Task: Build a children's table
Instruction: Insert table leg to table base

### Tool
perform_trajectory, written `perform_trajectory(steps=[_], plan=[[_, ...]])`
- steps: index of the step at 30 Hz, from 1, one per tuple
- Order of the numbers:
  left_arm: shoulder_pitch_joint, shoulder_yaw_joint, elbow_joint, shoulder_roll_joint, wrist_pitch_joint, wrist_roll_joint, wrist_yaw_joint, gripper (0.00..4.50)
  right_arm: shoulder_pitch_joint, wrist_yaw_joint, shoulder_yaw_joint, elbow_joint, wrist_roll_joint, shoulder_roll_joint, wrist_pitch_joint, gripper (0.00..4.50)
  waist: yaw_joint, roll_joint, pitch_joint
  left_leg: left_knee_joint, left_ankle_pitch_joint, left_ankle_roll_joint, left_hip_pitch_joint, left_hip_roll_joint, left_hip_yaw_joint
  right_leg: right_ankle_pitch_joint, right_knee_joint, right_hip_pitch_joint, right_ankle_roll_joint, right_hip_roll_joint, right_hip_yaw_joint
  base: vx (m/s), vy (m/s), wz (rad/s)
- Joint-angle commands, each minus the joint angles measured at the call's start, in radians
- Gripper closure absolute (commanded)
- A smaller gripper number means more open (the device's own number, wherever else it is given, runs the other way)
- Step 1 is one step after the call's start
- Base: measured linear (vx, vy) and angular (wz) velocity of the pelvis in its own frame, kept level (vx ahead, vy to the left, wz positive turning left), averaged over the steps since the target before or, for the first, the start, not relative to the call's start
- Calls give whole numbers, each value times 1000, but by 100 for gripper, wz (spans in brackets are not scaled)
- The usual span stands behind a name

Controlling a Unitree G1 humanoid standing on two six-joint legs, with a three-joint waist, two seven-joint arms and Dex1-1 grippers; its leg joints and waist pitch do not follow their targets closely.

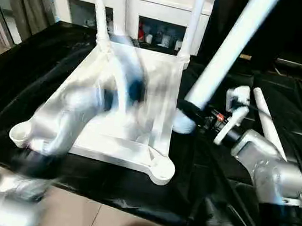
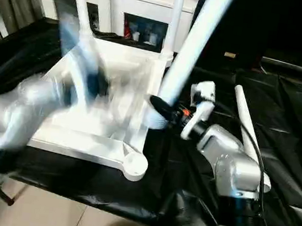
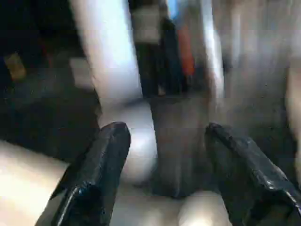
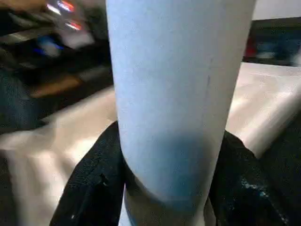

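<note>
— Fingers first, from picture left: left gripper (image 3: 162,174) spread wide, two black fingers (image 3: 96,174) apart with nothing between them. Empty. Blurred over the tabletop (image 1: 139,117), so exact contact with the ribbed underside cannot be told.

— And the tabletop's place?

— Lying upside down on the black-draped work table (image 1: 25,52), left of centre in the head views. Two fitted legs, one (image 1: 98,6) at upper left and another (image 1: 193,24) at upper centre, both standing upright from the far corners. Near corners bare: one open socket (image 1: 20,133) at lower left, a second socket (image 1: 161,170) at lower centre, close to the table's near edge.

— Further right?

— Right gripper (image 1: 187,115) clamped around the thick lower end of a third leg (image 1: 229,45), pads pressed to both sides of the tube in the right wrist view. Long axis slanting up and toward upper right, foot end low, just beside the tabletop's right rim, above and behind the lower-centre socket.

— So the move hinges on what?

— Probably on bringing that foot end down and toward the lower-centre socket, then tipping the tube upright. Right arm plainly nearer. Room open on the cloth to the right; a fourth leg (image 1: 269,123) lying loose there, just behind the right forearm, worth avoiding on any swing. Little margin between socket and near edge.
</note>
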Motion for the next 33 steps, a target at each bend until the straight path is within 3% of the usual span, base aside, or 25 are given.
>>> perform_trajectory(steps=[1,5,9,10,14,15,20,31,33], plan=[[4,-59,-6,35,-57,90,-34,147,3,-35,15,5,-43,-7,-50,257,-6,4,-73,-72,-140,-17,9,13,3,-236,-69,61,-108,-41,50,0,0,0],[48,-105,-15,97,-84,126,-69,147,33,-52,27,7,-66,-5,-77,257,-7,5,-72,-72,-156,-14,9,14,4,-179,-61,62,-162,-41,51,0,0,0],[55,-142,8,130,-114,161,-97,147,47,-39,38,0,-75,-4,-84,257,-9,5,-70,-73,-180,-9,8,13,4,-221,-66,63,-154,-42,52,0,0,0],[55,-150,37,134,-130,183,-102,176,57,-24,51,-8,-77,-10,-84,257,-11,4,-69,-73,-182,-9,8,12,4,-228,-68,61,-150,-40,52,0,0,0],[51,-160,73,141,-125,194,-131,189,67,-5,66,-15,-73,-21,-80,257,-13,5,-69,-74,-194,-10,8,12,4,-239,-69,61,-154,-41,52,0,0,0],[51,-163,77,144,-125,194,-139,216,69,-1,68,-16,-71,-23,-78,257,-14,5,-68,-74,-198,-10,7,11,4,-245,-70,61,-154,-41,52,0,0,0],[40,-187,145,151,-159,234,-138,243,78,9,78,-22,-81,-26,-81,257,-19,6,-69,-73,-210,-8,8,11,2,-266,-72,60,-150,-42,51,0,0,0],[28,-185,206,138,-184,270,-139,323,80,21,90,-23,-84,-31,-85,257,-26,7,-71,-71,-193,1,6,12,1,-229,-68,63,-173,-43,51,0,0,0],[26,-176,216,130,-189,274,-126,359,80,23,90,-23,-84,-30,-85,257,-26,7,-71,-71,-191,2,6,12,2,-222,-67,63,-178,-42,51,0,0,0]])
